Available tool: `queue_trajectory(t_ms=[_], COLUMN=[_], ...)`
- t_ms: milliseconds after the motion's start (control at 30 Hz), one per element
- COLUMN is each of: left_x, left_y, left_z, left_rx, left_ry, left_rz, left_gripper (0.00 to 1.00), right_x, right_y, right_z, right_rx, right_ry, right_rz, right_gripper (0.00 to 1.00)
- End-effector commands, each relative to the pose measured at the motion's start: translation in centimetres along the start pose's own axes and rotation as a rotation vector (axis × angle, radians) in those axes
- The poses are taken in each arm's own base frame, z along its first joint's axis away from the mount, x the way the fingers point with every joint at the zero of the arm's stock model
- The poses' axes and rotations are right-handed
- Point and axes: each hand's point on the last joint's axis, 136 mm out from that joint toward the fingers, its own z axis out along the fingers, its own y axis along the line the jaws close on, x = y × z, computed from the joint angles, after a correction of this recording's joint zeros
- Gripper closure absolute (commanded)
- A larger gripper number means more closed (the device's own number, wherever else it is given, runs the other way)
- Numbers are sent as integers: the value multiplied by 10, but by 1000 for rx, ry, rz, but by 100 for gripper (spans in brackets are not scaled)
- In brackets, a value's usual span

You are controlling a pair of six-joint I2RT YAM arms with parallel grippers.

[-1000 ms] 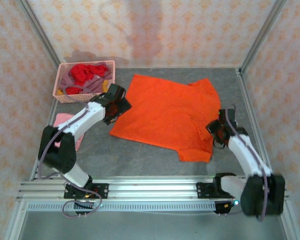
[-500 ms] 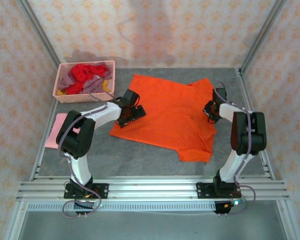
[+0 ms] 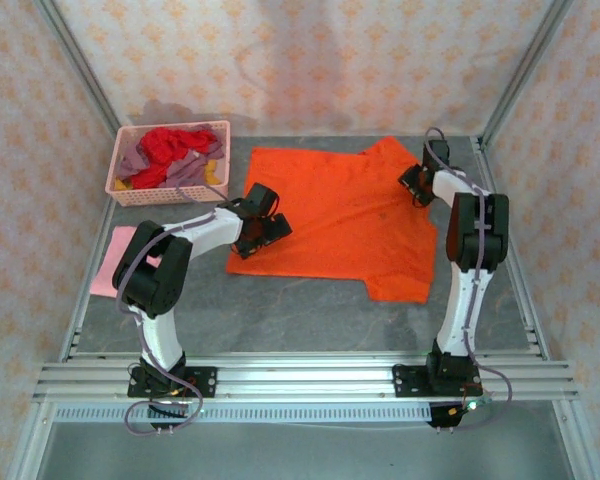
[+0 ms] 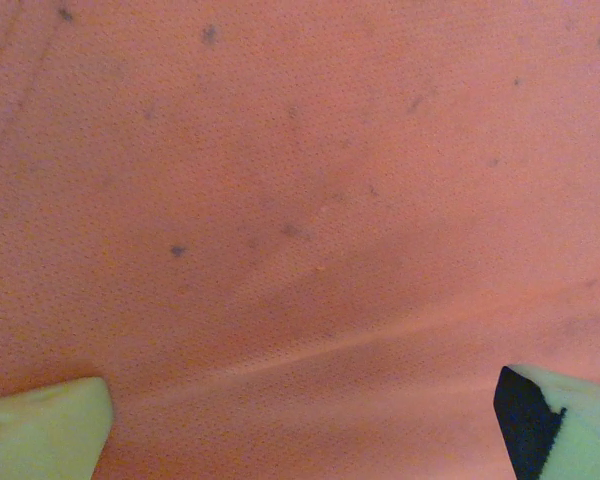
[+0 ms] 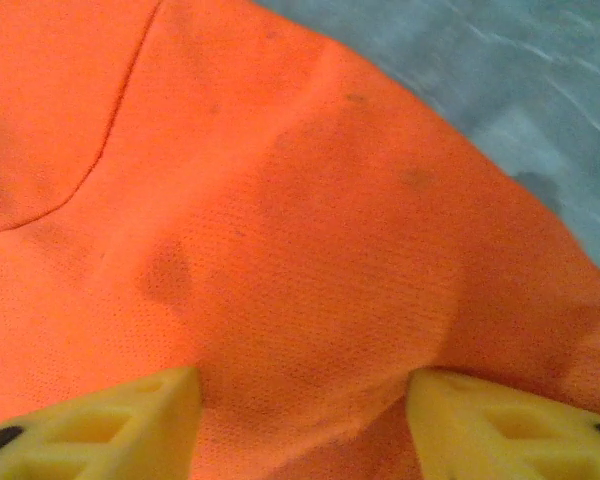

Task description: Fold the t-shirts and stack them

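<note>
Across the middle of the table (image 3: 310, 320) — orange t-shirt (image 3: 340, 220) swung round and squared up.
Lies flatter than a second ago. Reached far with right gripper (image 3: 413, 187) to the sleeve, fingers apart on cloth; slid left gripper (image 3: 265, 228) onto the left edge, spread wide, holding nothing — looks ready for a first fold.

A bright orange t-shirt (image 3: 340, 220) (image 4: 300, 200) (image 5: 280, 250) is lying spread open and mostly flat across the far middle of the grey counter (image 3: 280, 320), one sleeve pointing toward the far right corner. A light pink t-shirt (image 3: 108, 268) is lying flat by the left edge. Red (image 3: 175, 145), mauve (image 3: 138, 160) and yellow (image 3: 212, 172) t-shirts are sitting crumpled together in the basket (image 3: 170, 194) at the far left corner.
</note>
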Motion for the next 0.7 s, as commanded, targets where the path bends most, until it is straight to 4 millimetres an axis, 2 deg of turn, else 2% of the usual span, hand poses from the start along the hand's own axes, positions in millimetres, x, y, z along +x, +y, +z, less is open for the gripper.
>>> queue_trajectory(t_ms=[0, 67, 133, 267, 367, 467, 667], left_x=[-7, -9, -13, -24, -30, -32, -31], left_y=[5, 2, -1, -7, -4, 5, 30], left_z=[5, 1, -8, -36, -56, -71, -85], left_rx=[-38, -24, -8, 28, 34, 16, -4], left_ry=[-19, -29, -51, -117, -168, -201, -220], left_rz=[-23, -25, -21, -17, -16, -15, -37], left_gripper=[0, 0, 0, 0, 0, 0, 0], right_x=[9, 1, -10, -25, -19, 10, 120], right_y=[-8, 7, 22, 42, 44, 33, -31], right_z=[14, 9, -7, -59, -104, -140, -190], right_rx=[47, 7, -37, -112, -159, -153, -66], right_ry=[92, 98, 75, -17, -87, -124, -78], right_rz=[-38, -68, -98, -141, -157, -185, -206], right_gripper=[33, 27, 23, 19, 18, 19, 26])
